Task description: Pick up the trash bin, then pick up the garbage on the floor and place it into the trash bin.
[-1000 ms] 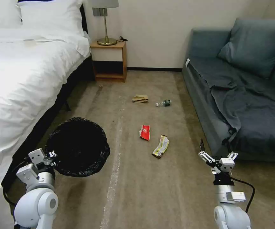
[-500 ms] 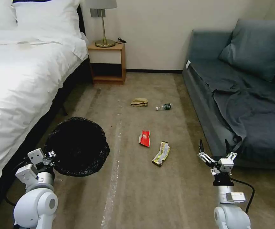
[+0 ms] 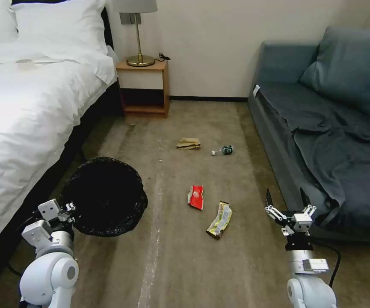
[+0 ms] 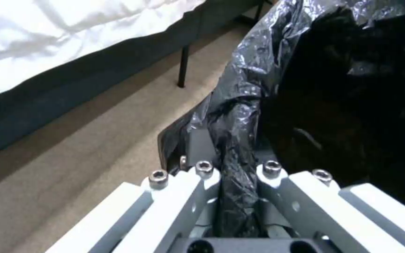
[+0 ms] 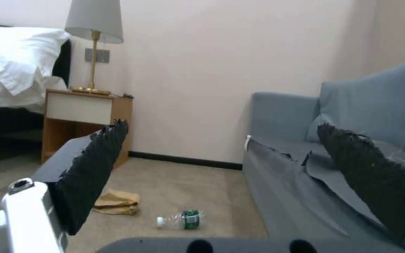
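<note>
Pincers first: the left pincer (image 3: pixel 67 208) is clenching on the black-bag rim of the trash bin (image 3: pixel 103 196), holding it lifted at about 8 o'clock in the head view, beside the bed (image 3: pixel 26 115). In the left wrist view its fingers (image 4: pixel 198 182) are pinching a fold of the bag. The right pincer (image 3: pixel 286 202) is hanging released at 4 o'clock, jaws spread, near the sofa (image 3: pixel 321 128). Garbage is lying on the floor (image 3: pixel 172 265): the red packet (image 3: pixel 196 197) and the yellow-and-silver wrapper (image 3: pixel 220 220) near the centre, the tan paper bag (image 3: pixel 188 143) and the small bottle (image 3: pixel 223 150) farther at 12 o'clock, toward the nightstand (image 3: pixel 144 87).
</note>
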Robot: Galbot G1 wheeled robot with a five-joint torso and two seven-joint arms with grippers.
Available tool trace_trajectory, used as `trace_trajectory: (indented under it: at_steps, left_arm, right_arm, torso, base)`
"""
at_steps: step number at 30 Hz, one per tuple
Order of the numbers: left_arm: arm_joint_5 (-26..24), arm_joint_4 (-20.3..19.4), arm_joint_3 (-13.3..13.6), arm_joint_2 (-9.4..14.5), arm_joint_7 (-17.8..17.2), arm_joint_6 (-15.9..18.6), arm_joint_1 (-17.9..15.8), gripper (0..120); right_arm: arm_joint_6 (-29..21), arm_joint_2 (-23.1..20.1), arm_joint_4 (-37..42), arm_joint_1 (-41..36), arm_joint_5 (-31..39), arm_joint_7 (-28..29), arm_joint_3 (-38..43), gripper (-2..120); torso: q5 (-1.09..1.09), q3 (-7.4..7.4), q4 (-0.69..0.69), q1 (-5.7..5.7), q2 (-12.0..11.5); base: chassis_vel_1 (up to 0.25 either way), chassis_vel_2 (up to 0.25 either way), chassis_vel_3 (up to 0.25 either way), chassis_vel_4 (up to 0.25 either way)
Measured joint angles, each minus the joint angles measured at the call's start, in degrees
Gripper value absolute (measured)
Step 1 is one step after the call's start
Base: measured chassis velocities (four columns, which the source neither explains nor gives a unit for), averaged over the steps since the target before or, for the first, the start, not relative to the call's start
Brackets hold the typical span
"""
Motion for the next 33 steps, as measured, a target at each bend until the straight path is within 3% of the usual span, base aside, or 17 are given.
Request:
trace_trajectory:
  at_steps: [22,29,33]
  left_arm:
    - [0.36,1.92,0.39,-0.47,0.01,-0.32,-0.96,3]
    - [0.72,2.92,0.45,-0.80,0.03,-0.59,-1.19,3]
    - [0.90,3.91,0.39,-0.88,0.24,-1.12,-1.30,3]
  right_arm:
    - [0.35,-0.52,-3.34,0.87,-0.66,-1.08,-1.35,100]
    - [1.36,-2.22,-6.36,2.23,-2.68,-0.19,-3.41,100]
    - [-0.91,-4.01,-8.17,3.43,-4.20,1.14,-5.55,100]
  torso:
    - [-0.01,0.00,0.01,0.00,0.00]
    - [-0.01,0.00,0.01,0.00,0.00]
    - [-0.01,-0.01,0.00,0.00,0.00]
  base:
    - [-0.085,0.089,0.089,-0.088]
    - [0.000,0.000,0.000,0.000]
    - [0.000,0.000,0.000,0.000]
